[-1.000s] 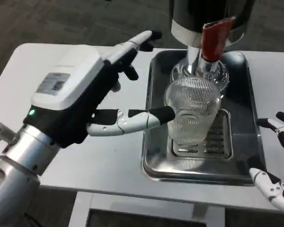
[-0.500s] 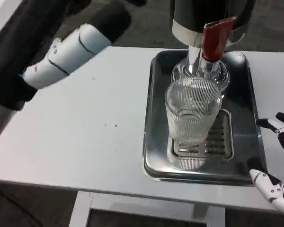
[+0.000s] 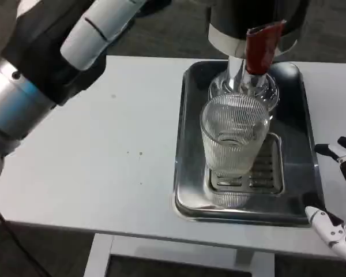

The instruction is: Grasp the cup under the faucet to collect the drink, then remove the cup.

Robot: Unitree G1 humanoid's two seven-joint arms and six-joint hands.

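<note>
A ribbed clear glass cup (image 3: 234,138) is seen standing upright on the slotted drip grate (image 3: 248,178) of a shiny metal tray (image 3: 187,144), which rests on the white counter (image 3: 104,161). The cup is placed directly below the faucet (image 3: 242,69) of a drink dispenser (image 3: 256,17), whose dark body is set at the far edge of the tray. A red tap handle (image 3: 259,46) is seen on the front of the dispenser, just above and beyond the cup's rim. Whether the cup holds any liquid cannot be told.

The left hand (image 3: 75,40) is raised at the far left, well apart from the cup and the tray, with the silver forearm (image 3: 11,104) leading down to the left edge. Only its dark back and one white segment are shown, so the state of its fingers cannot be told; nothing is seen held by it.

The right hand (image 3: 340,196) is seen at the near right edge, just beside the tray's right rim. Its fingers (image 3: 334,151) are spread apart, and nothing is held between them. The cup is touched by neither hand.
</note>
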